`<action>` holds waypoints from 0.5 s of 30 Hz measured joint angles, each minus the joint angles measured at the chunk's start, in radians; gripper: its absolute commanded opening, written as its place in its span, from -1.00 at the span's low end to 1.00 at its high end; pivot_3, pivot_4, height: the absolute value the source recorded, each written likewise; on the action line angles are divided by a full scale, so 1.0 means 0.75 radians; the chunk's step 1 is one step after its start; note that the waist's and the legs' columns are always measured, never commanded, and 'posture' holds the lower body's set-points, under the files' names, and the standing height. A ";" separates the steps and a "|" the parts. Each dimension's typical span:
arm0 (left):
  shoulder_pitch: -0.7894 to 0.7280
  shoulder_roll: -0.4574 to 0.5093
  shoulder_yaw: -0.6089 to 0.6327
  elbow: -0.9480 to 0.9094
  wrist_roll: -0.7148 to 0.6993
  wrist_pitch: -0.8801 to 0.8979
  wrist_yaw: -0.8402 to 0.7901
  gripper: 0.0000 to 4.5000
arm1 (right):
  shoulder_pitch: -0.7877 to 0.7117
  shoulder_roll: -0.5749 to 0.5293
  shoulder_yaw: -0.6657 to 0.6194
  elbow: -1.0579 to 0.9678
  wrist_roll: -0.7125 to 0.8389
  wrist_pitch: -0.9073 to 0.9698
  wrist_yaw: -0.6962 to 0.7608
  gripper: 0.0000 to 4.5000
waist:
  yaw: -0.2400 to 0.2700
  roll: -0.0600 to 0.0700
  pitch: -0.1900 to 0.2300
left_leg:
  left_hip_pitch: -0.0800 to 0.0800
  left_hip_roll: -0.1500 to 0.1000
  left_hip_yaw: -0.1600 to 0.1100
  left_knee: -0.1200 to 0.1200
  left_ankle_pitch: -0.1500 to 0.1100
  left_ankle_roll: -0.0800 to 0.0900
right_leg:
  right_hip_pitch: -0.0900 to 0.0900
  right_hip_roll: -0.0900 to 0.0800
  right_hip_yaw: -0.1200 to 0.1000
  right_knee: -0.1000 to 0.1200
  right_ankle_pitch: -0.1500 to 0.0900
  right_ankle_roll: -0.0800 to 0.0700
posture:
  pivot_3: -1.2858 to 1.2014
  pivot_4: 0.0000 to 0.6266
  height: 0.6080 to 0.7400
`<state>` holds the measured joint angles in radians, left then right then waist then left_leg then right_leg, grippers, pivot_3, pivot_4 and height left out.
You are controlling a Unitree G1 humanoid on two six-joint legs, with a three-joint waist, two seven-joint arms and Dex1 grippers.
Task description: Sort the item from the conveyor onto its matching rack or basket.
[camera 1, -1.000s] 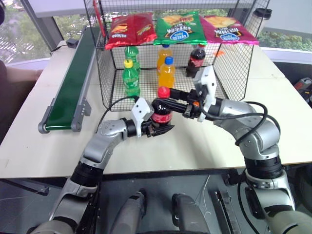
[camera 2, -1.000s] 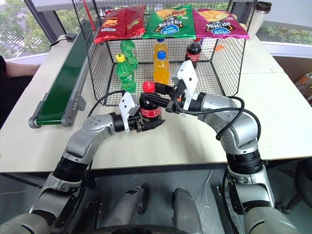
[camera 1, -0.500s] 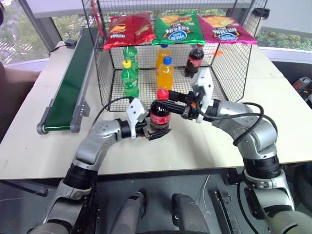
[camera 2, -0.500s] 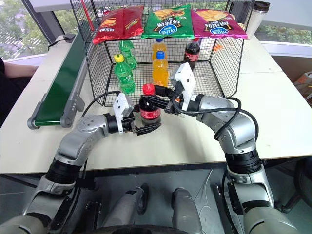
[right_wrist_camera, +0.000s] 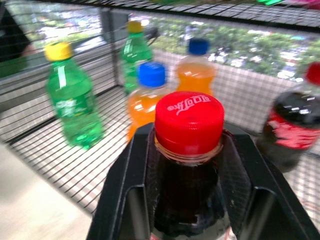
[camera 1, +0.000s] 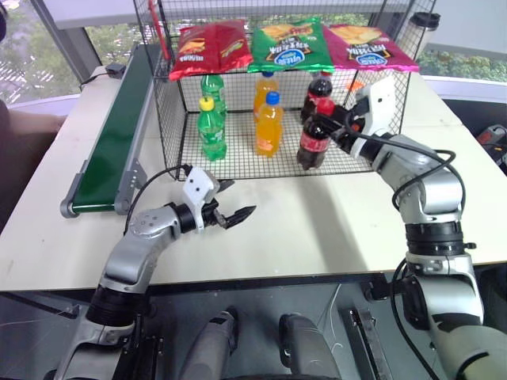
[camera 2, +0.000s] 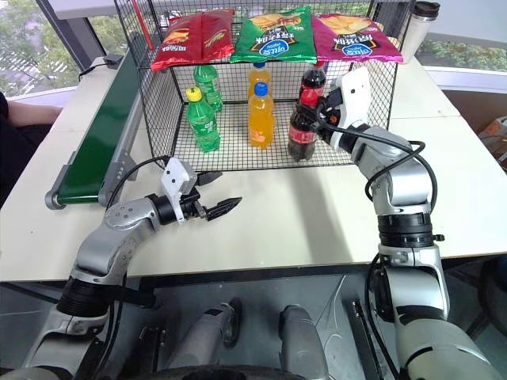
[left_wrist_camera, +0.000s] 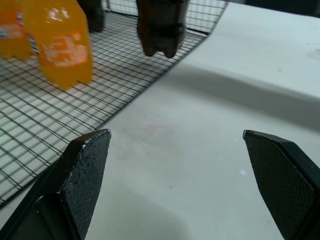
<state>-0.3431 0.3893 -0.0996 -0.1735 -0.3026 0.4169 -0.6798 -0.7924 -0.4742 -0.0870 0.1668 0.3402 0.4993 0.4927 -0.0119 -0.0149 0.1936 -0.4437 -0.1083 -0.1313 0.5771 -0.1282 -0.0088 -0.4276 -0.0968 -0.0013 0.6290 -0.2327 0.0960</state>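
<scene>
While I carry: right gripper (camera 1: 326, 119) pinches the cola bottle (camera 1: 311, 142) by its neck, hanging over the basket (camera 1: 379, 107) floor's front edge.
Left gripper (camera 1: 230, 214): fingers spread, empty (over the table).
Next: I'd lower it beside the other cola bottle (camera 1: 320, 89).

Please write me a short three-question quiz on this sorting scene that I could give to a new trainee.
1. True or false: the left gripper is holding the cola bottle.
2. Which bottles already stand on the floor of the wire basket?
A. only green ones
B. two green, two orange and one cola
C. three orange and one cola
3. Fill in: the right gripper holds the cola bottle by its ____.

Key
1. False: it is open over the bare table, and the right gripper holds the bottle.
2. B
3. Neck, just under the red cap.
</scene>
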 measured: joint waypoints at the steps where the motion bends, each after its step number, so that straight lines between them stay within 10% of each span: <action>1: 0.000 -0.026 -0.002 0.000 0.013 -0.017 0.025 0.95 | -0.013 0.005 -0.004 0.034 -0.012 -0.020 -0.021 -0.49 | 0.000 0.000 0.000 | 0.000 0.000 0.000 0.000 0.000 0.000 | 0.000 0.000 0.000 0.000 0.000 0.000 | 0.03 -0.52 0.97; 15: -0.002 -0.156 -0.021 0.012 0.088 -0.074 0.160 0.95 | -0.145 0.092 -0.048 0.518 -0.152 -0.340 -0.189 -0.49 | -0.004 0.001 0.000 | 0.001 0.000 0.001 0.000 0.001 0.001 | 0.000 0.002 0.000 0.001 0.002 0.004 | 0.03 -0.52 0.97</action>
<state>-0.3449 0.2724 -0.1151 -0.1642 -0.2367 0.3612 -0.5596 -0.9012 -0.4049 -0.1231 0.5550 0.2266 0.2442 0.3512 -0.0146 -0.0143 0.1939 -0.4432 -0.1085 -0.1303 0.5772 -0.1276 -0.0082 -0.4275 -0.0955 -0.0009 0.6297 -0.2308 0.0992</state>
